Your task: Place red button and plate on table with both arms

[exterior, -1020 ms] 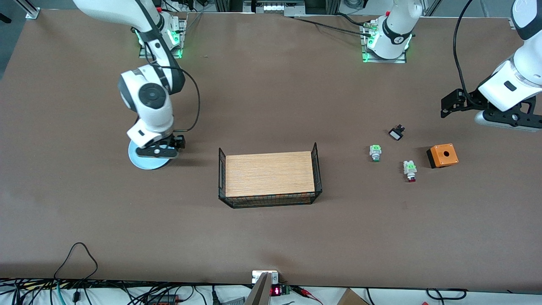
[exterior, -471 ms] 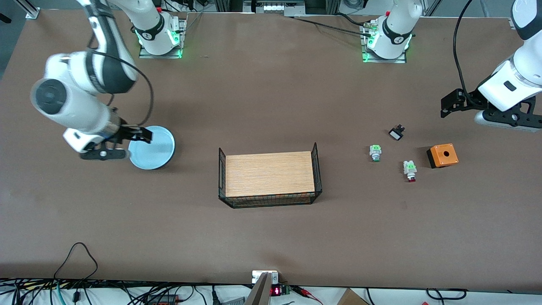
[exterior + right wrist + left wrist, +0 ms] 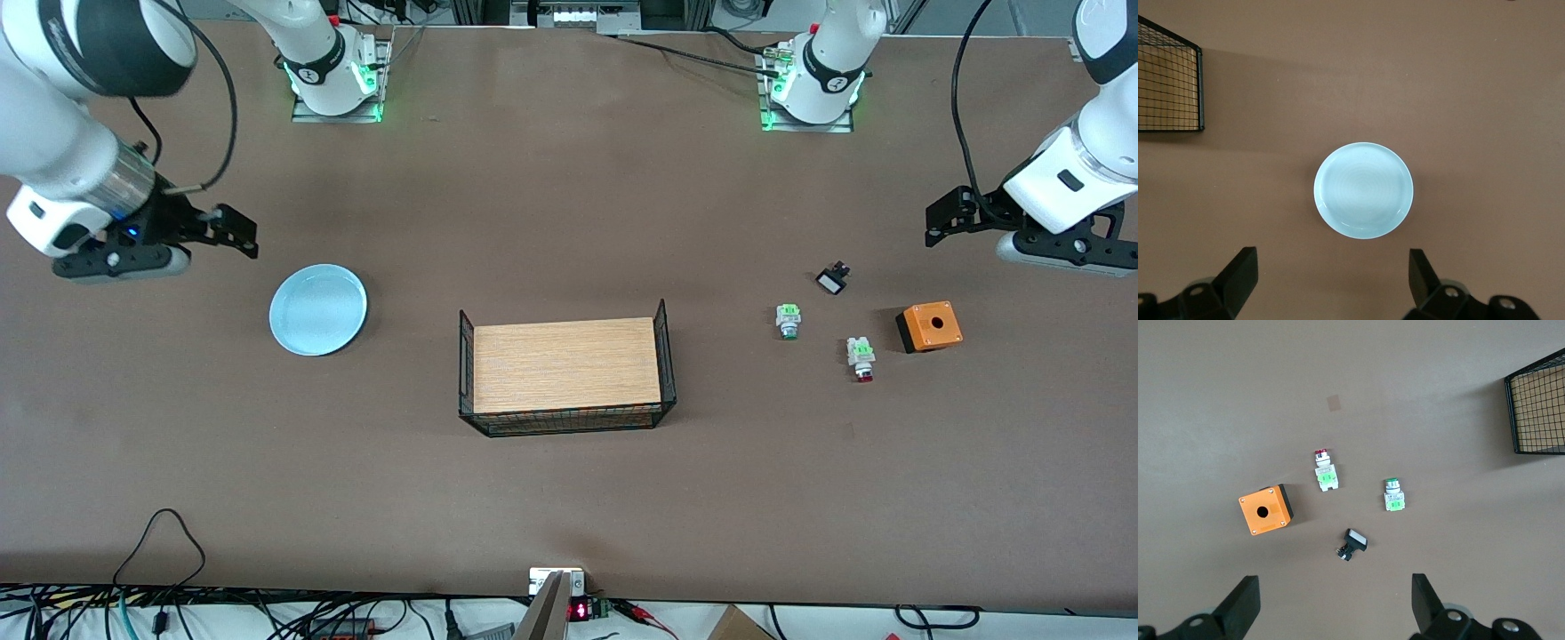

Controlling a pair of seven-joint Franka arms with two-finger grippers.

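The pale blue plate [image 3: 318, 309] lies flat on the brown table [image 3: 569, 204] toward the right arm's end; it also shows in the right wrist view [image 3: 1363, 190]. My right gripper [image 3: 120, 260] is open and empty in the air beside the plate, off toward the table's end [image 3: 1331, 280]. The red button [image 3: 861, 357] lies on the table toward the left arm's end, next to the orange box [image 3: 928, 326]; it also shows in the left wrist view [image 3: 1324, 470]. My left gripper [image 3: 1067, 253] is open and empty, high over the table near that end [image 3: 1331, 603].
A green-tipped switch [image 3: 788, 320] and a small black switch [image 3: 832, 279] lie near the red button. A light-wood board with black wire sides [image 3: 565, 364] stands mid-table. Cables run along the table's near edge.
My right gripper has let go of the plate, risen and swung toward the right arm's end of the table. The plate stays where it lay. The left arm has not moved.
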